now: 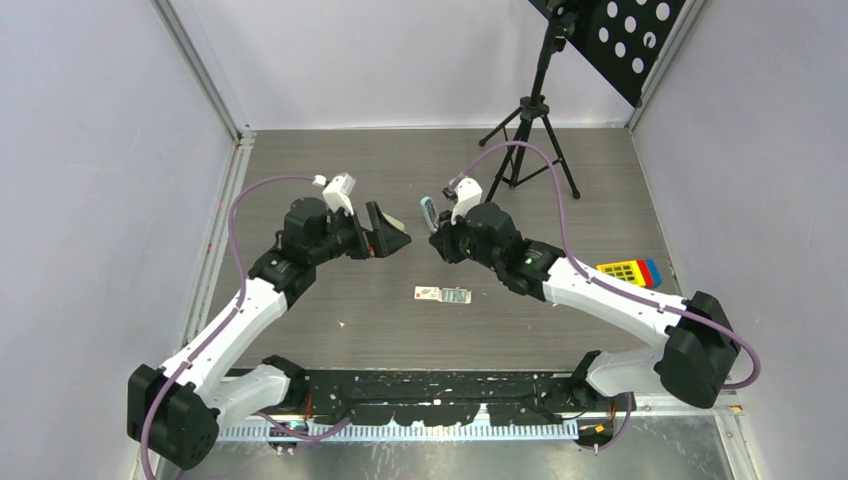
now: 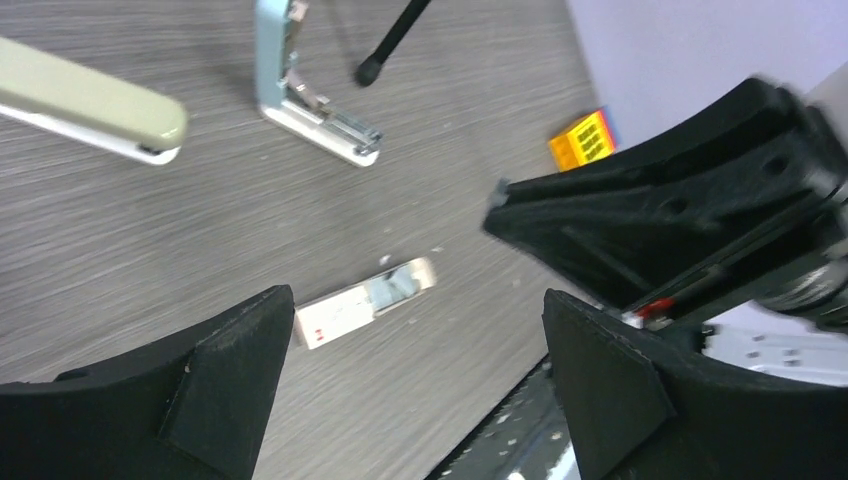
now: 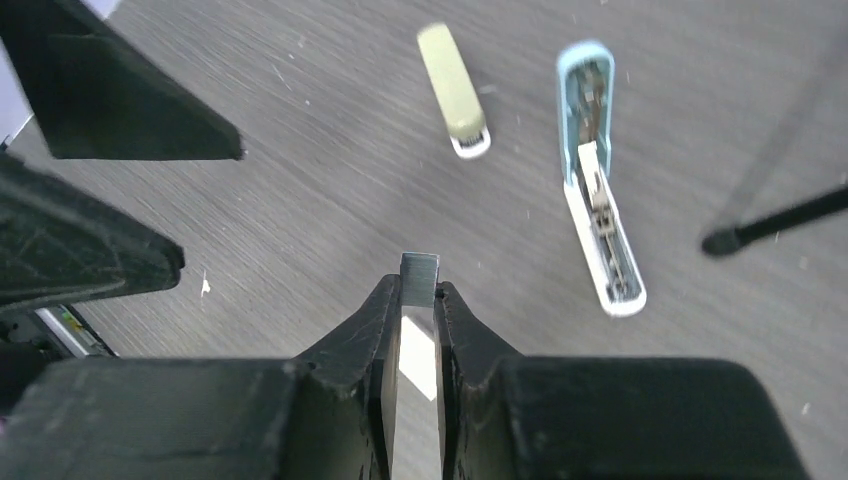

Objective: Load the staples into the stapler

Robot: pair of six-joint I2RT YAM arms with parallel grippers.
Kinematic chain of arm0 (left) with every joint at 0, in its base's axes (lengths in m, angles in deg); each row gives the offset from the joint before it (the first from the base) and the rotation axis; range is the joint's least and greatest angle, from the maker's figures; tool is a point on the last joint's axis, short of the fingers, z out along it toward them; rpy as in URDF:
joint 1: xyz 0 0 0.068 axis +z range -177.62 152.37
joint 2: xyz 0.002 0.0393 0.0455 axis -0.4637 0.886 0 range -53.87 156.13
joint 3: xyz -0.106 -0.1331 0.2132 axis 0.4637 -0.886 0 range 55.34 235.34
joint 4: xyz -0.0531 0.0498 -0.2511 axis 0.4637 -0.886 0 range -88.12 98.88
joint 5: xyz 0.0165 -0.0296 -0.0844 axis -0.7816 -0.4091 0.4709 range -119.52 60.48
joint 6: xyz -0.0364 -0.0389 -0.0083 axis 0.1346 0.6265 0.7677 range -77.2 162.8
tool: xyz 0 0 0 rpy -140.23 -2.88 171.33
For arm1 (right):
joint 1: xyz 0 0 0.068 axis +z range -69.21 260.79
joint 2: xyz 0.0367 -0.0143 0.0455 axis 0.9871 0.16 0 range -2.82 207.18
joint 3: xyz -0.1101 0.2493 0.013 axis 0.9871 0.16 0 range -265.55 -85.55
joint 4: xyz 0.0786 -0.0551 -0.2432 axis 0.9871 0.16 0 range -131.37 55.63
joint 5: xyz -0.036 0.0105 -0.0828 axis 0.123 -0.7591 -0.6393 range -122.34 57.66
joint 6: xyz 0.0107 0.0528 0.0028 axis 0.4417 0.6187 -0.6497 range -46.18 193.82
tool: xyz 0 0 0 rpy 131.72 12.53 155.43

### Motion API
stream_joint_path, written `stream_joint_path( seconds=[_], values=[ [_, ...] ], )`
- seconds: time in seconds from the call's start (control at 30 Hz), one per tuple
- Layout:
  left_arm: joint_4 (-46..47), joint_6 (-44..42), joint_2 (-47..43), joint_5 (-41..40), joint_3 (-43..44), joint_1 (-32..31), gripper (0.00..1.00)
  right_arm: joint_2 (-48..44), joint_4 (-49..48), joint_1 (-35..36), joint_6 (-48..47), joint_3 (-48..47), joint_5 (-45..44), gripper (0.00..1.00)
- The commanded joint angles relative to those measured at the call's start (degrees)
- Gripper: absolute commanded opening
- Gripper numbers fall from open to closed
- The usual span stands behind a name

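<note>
L fingers [image 2: 230, 370] spread wide, holding nothing; white staple box [image 2: 350, 308] lies flat on the table [image 2: 150, 230] below, apart from both tips; R fingers [image 3: 365, 335] nearly closed, pinching 1 grey staple strip [image 3: 419, 276], its end poking past the tips; open blue stapler [image 3: 600, 220] on table beyond, right of strip, not touching.

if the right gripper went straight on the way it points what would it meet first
Probably bare table, with the staple strip in the right gripper touching first. The beige stapler lies farther on, slightly right; depth is hard to judge.
</note>
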State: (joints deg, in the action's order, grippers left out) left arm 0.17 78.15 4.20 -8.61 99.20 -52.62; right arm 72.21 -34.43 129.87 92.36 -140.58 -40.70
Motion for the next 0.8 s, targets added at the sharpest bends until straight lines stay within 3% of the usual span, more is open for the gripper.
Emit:
stream_joint_path(
  seconds=[0.0,0.23,0.37,0.5,0.77],
  values=[
    [8.1,10.8,1.8,4.5,3.6,0.2,0.98,-2.7,-18.3,0.4,-12.9,4.5,4.5,0.16],
    [14.9,22.0,5.5,6.6,2.8,0.1,0.97,-5.1,-45.4,0.4,-18.2,17.3,10.8,0.16],
    [22.8,30.0,7.4,7.3,-0.2,-0.8,0.97,-3.7,-62.8,0.4,-20.2,24.0,10.5,0.22],
    [28.6,35.8,9.1,7.4,-2.3,-2.0,0.96,-3.3,-64.1,0.4,-20.1,23.9,10.5,0.22],
    [31.9,39.4,10.0,5.6,-4.4,-3.3,0.93,-3.1,-65.7,0.4,-20.6,23.7,10.1,0.22]
  ],
)
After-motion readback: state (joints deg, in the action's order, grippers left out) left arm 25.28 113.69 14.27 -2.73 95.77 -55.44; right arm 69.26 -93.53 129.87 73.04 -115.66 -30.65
